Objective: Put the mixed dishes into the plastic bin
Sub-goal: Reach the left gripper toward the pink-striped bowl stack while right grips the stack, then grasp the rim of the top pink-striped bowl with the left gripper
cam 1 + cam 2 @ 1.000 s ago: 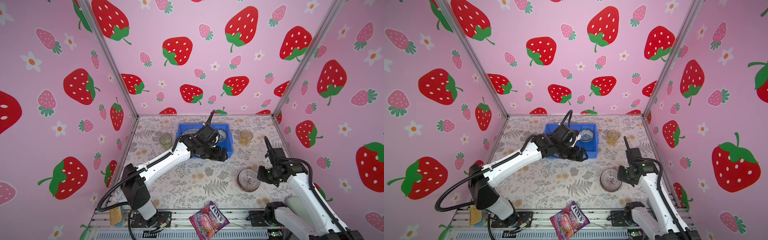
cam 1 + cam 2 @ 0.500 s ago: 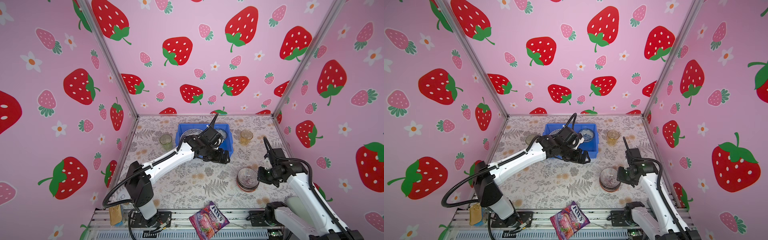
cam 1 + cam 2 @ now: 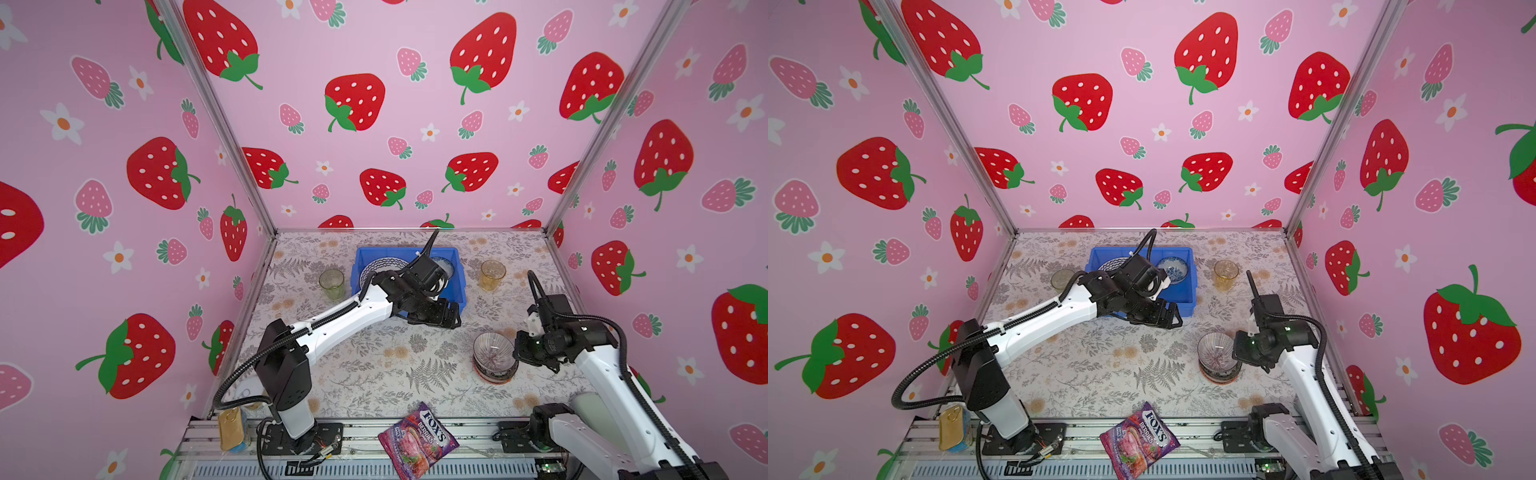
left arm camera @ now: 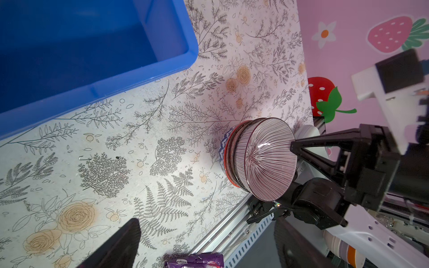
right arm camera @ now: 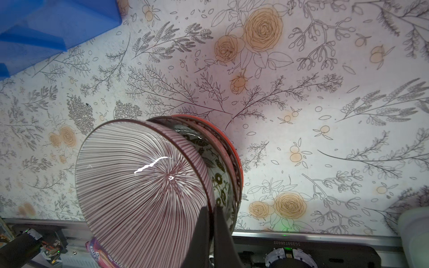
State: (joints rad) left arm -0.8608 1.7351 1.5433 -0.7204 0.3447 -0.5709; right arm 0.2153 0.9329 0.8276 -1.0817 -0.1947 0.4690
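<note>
The left arm (image 3: 349, 328) and right arm (image 3: 604, 380) have white shells and black joints. A black ribbed cable (image 3: 336, 311) runs behind the left gripper (image 3: 452, 318); a green light (image 3: 1250, 342) glows behind the black, triangular right gripper (image 4: 293, 146).

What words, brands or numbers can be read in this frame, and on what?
"FOX'S" on the purple candy bag.
"BERRIES" below it, same bag.
Bag's smaller print: too small to read.
Upside-down code on the black mounting plate, right wrist view: too blurred to trust.
Gold tin: no legible text.
</note>
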